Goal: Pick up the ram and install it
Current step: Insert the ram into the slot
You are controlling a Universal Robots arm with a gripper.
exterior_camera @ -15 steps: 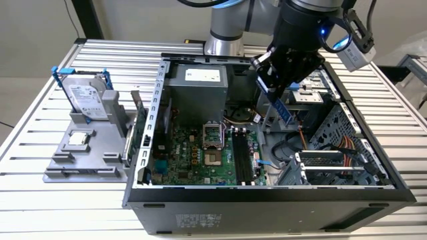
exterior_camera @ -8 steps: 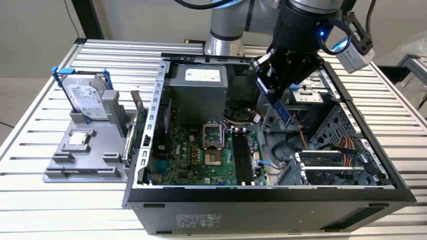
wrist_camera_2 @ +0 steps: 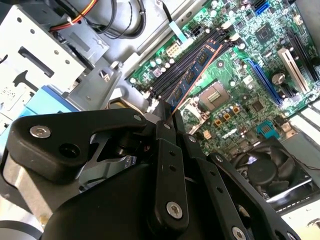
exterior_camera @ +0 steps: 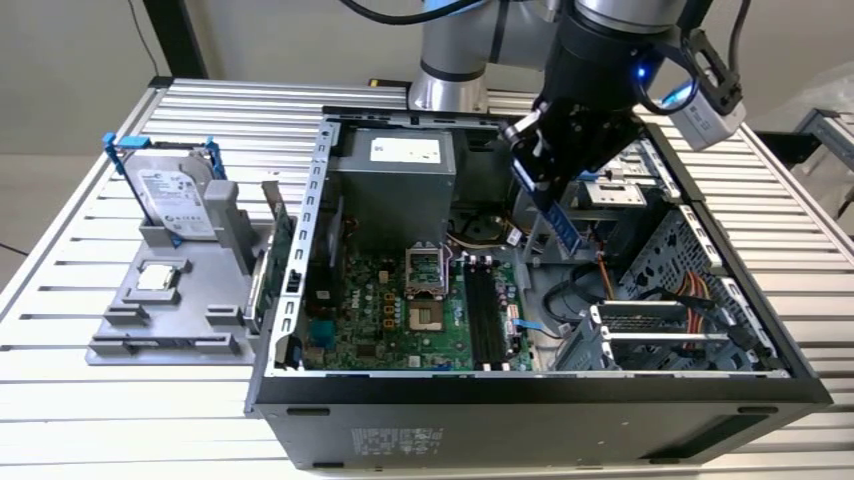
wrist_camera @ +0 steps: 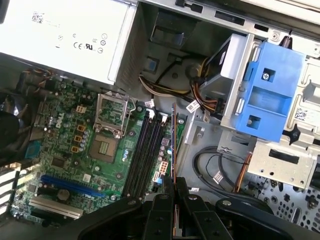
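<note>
One ram (exterior_camera: 561, 222), clamped in my pincer (exterior_camera: 537, 168), hangs near the black slots (exterior_camera: 487, 315); I judge tilt or offset could jam it.

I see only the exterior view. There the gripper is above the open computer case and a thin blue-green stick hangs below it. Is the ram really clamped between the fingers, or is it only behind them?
Observer: It is clamped. In both wrist views the gripper is shut on the ram, which sticks out edge-on from between the fingertips.
Operator: How does it lie compared with the memory slots?
Observer: In the first wrist view its edge runs nearly parallel to the black slots. It appears just beside them, on the side of the blue bracket, and it is not seated in any slot.
</note>
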